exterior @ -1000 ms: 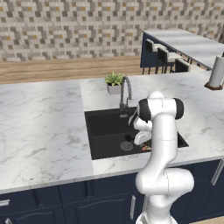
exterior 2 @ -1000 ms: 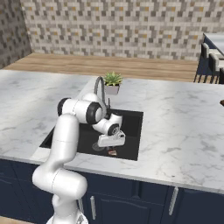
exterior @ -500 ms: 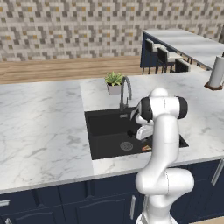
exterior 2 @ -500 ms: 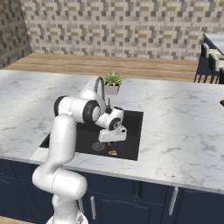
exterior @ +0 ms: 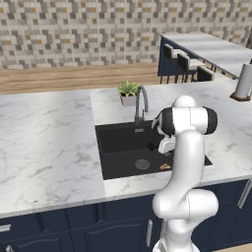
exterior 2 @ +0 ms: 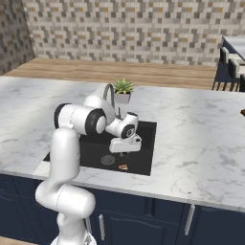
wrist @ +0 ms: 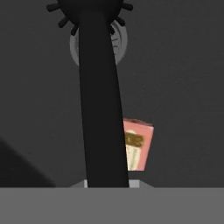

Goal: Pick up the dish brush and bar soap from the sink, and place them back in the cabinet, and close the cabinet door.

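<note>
Where base views hide it, hand view shows dish brush [wrist: 101,100] overlapping bar soap [wrist: 139,144].

arm [exterior 2: 72,143] bent low — jaws closed

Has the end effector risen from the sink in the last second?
Yes. The end effector has lifted, now higher against the sink rim, with the brush.

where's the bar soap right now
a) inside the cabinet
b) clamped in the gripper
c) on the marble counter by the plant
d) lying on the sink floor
d: the bar soap lies on the dark floor of the sink, below the gripper, which is shut on the dish brush instead.
</note>
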Tool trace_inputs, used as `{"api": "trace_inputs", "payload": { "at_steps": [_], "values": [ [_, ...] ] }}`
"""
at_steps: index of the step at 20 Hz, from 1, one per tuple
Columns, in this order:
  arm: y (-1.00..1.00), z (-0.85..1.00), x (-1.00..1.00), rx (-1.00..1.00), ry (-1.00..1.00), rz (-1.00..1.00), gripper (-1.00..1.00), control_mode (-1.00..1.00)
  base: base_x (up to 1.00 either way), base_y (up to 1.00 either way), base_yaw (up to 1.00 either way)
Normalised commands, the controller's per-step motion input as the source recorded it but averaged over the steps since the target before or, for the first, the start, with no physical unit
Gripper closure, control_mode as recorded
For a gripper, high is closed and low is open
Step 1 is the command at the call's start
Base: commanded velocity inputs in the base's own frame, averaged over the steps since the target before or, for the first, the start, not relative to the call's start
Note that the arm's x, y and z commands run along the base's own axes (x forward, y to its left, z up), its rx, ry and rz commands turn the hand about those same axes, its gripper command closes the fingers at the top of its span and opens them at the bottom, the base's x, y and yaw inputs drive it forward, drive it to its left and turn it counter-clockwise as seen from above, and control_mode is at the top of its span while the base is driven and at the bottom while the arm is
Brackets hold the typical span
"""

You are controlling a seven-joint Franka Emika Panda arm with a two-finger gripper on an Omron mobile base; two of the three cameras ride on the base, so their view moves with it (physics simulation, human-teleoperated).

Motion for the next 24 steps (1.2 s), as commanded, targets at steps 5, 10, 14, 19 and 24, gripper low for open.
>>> {"api": "trace_inputs", "payload": {
  "at_steps": [5,10,14,19,24],
  "values": [
    [-0.01,0.35,-0.30,0.00,0.00,0.00,1.00,-1.00,0.00,0.00,0.00],
    [0.00,0.37,-0.28,0.00,0.00,-0.07,1.00,-1.00,0.00,0.00,0.00],
    [0.00,0.38,-0.33,0.00,0.00,-0.12,1.00,-1.00,0.00,0.00,0.00],
    [0.02,0.35,-0.29,0.00,0.00,-0.14,1.00,-1.00,0.00,0.00,0.00],
    [0.15,0.25,-0.30,0.00,0.00,-0.16,1.00,-1.00,0.00,0.00,0.00]
  ]
}}
